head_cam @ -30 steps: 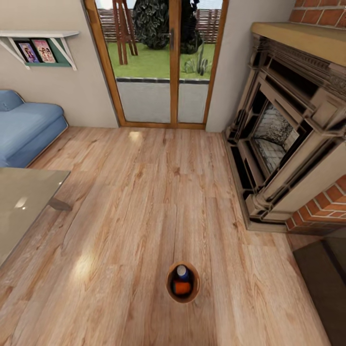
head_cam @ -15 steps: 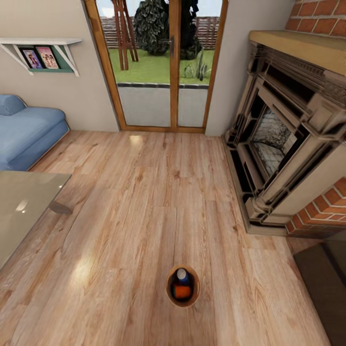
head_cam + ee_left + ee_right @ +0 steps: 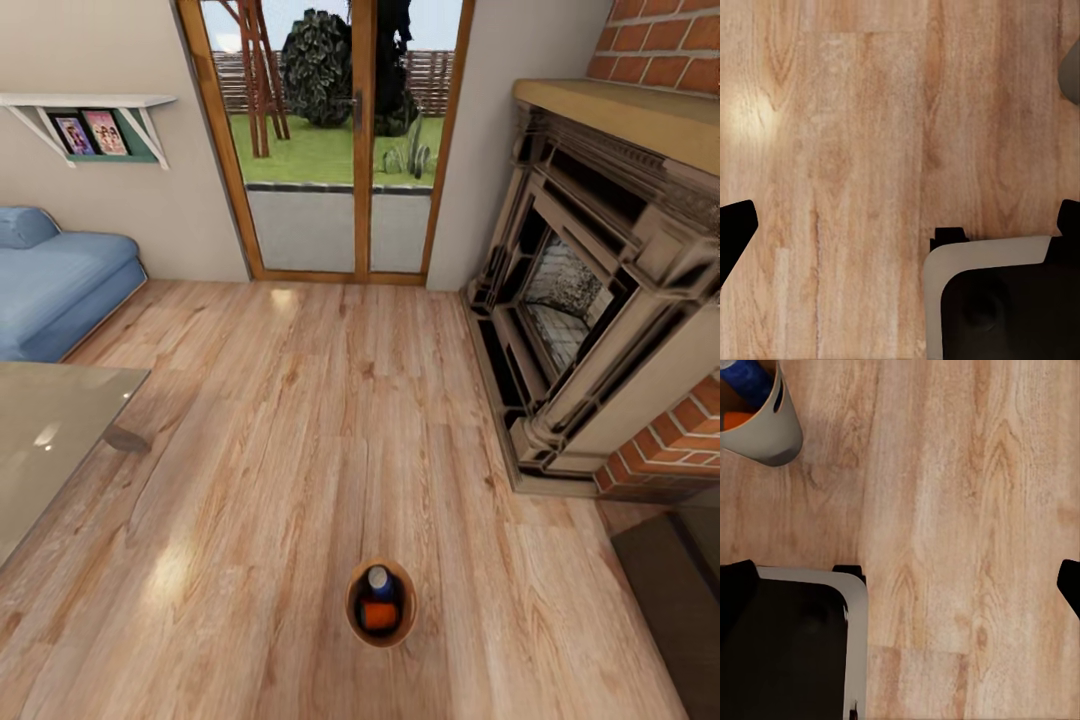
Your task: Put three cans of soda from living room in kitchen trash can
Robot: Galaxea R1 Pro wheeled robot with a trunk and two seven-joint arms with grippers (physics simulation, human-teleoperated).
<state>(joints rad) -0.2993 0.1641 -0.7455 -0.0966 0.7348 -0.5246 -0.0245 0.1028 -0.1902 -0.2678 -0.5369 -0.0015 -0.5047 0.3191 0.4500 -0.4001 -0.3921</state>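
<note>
Floor (image 3: 300, 420): wood planks. Fireplace (image 3: 590, 330) along floor's right edge, brick above. Glass doors (image 3: 340, 140) at far edge. Sofa (image 3: 55, 280) in far-left corner, glass table (image 3: 50, 430) at left edge. Bin (image 3: 352, 615) upright on floor near front edge, well apart from furniture. Inside: blue can (image 3: 379, 581), orange can (image 3: 378, 616) just beside it. Both claws: dark fingertips far apart at picture edges, nothing held.

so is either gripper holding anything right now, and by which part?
Nothing is held. In both wrist views the fingertips sit wide apart over bare floor. The orange can and blue can sit inside the trash can.
</note>
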